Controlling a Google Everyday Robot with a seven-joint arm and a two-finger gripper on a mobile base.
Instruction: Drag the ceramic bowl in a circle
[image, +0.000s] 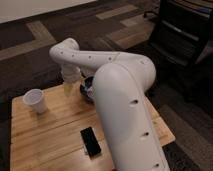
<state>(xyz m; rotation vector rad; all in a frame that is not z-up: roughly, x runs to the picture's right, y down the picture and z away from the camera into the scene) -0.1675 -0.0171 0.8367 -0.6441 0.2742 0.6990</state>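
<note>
Ceramic bowl (88, 89) is sitting mid-table, half hidden by the arm. Gripper (71, 84) is hanging just left of it over the wooden table (45, 130), dark carpet (30, 55) behind.

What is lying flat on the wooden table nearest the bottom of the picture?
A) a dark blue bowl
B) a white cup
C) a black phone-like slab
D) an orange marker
C: the black slab lies nearest the front edge; the white cup and ceramic bowl sit farther back, the gripper beside the bowl.
</note>
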